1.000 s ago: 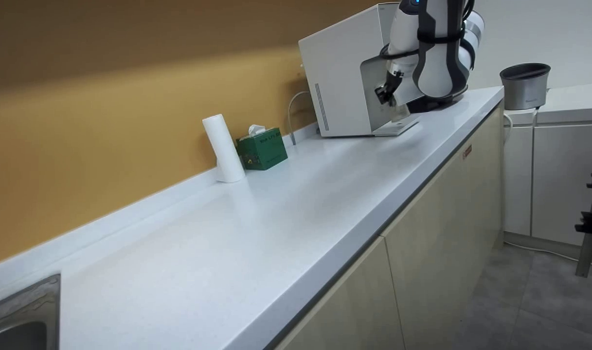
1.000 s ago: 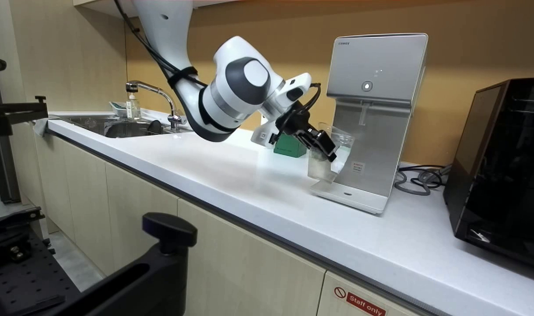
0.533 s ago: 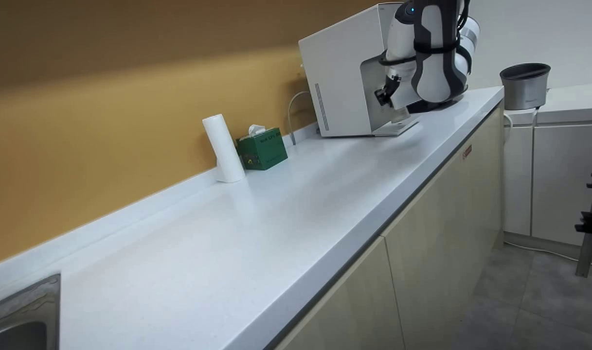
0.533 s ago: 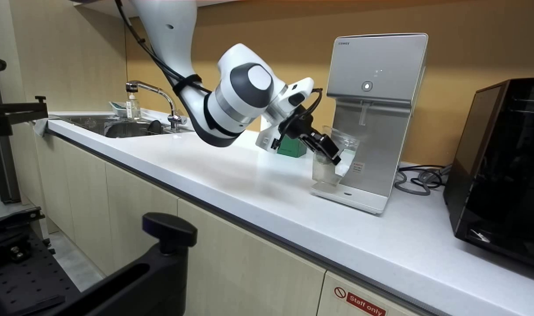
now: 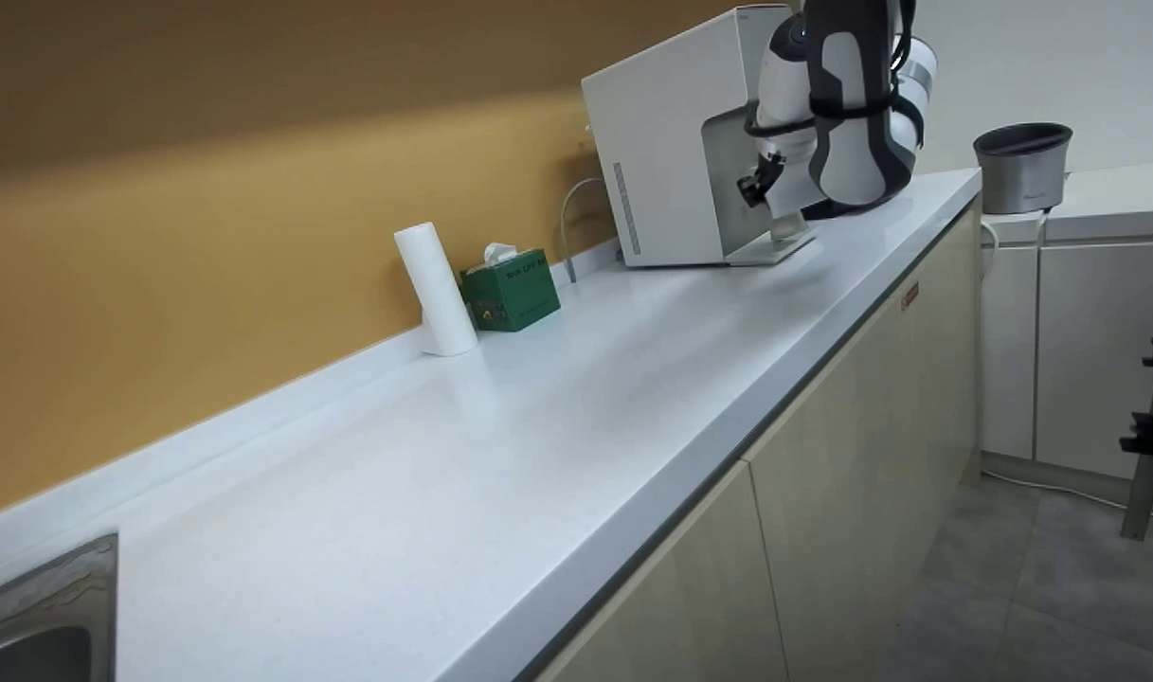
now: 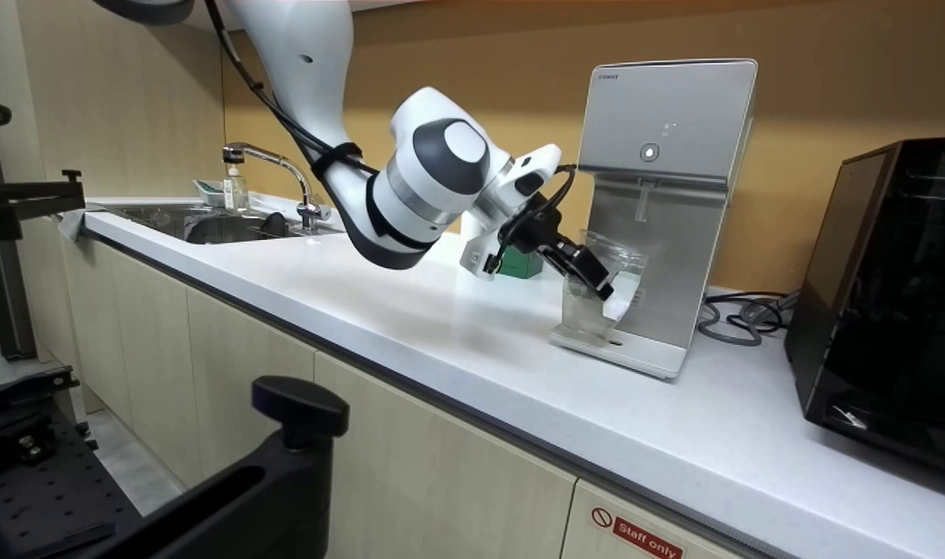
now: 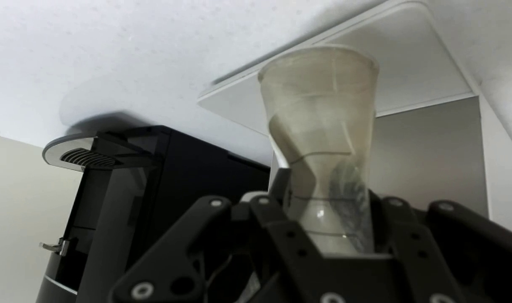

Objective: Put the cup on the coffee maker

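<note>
The clear tapered cup [image 6: 588, 314] is held slightly tilted over the front tray of the water dispenser, the boxy machine with a white side [image 5: 671, 161] and a grey front [image 6: 666, 116]. My gripper [image 6: 601, 289] is shut around the cup; its fingers press on both sides in the wrist view [image 7: 328, 202]. There the cup [image 7: 319, 84] overlaps the white tray [image 7: 415, 54] and the grey front panel. I cannot tell whether the cup's base touches the tray [image 6: 647, 353]. In an exterior view, the cup [image 5: 786, 227] is partly hidden by my gripper.
A glossy black machine [image 6: 884, 295] stands right of the water dispenser and shows in the wrist view [image 7: 201, 181]. Cables [image 6: 740, 317] lie between them. A green tissue box [image 5: 510, 289] and a white roll [image 5: 436, 289] stand along the wall. The counter's front edge [image 6: 472, 388] runs nearby.
The arm has moved down and, in an exterior view, to the right. The held cup has lowered with it, from the tray's near-left edge to further over the tray.
</note>
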You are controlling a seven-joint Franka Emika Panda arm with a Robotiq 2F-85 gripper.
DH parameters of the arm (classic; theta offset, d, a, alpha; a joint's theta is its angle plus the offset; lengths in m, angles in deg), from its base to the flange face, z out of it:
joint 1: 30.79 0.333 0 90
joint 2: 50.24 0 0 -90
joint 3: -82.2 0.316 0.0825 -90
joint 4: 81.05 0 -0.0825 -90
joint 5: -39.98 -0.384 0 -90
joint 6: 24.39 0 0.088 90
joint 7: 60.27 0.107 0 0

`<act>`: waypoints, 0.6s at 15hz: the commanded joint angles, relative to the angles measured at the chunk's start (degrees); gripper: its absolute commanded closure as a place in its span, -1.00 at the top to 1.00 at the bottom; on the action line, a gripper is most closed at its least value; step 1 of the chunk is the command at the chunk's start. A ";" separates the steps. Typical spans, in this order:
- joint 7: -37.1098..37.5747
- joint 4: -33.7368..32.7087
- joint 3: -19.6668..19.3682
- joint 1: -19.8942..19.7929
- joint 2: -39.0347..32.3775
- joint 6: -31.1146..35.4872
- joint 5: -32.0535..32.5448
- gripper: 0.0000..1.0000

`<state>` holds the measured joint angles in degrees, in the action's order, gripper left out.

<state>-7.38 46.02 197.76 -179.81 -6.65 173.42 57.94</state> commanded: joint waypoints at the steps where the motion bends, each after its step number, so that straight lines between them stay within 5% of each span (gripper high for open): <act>1: 5.51 -2.33 -0.81 0.01 3.13 0.10 0.94 -0.84; 9: 7.45 -6.47 -1.48 0.03 6.98 0.09 0.84 -0.84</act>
<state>-3.57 42.71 197.71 -179.79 -2.94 173.42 57.93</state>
